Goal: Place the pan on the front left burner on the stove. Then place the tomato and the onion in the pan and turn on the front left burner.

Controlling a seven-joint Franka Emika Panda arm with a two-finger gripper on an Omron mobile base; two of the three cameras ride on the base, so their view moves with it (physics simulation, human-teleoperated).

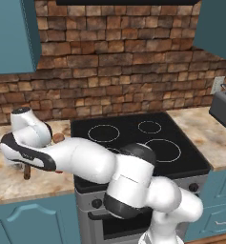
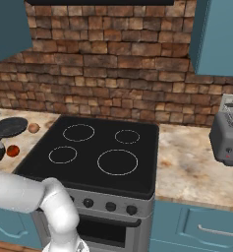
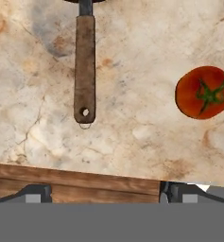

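Hand view had the end effector [image 3: 104,191] spread wide, empty, above the dark frying pan's brown wooden handle [image 3: 84,66], so grabbing it looked next.

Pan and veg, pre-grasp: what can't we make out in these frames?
- Pan: hand view cuts the bowl off at the top edge, showing the handle; in left base view the arm covers the bowl.
- Tomato: small and low on detail in right base view.
- Onion: too small for detail.
- Gripper: fingertips barely rise at the hand view's bottom; nothing between them.
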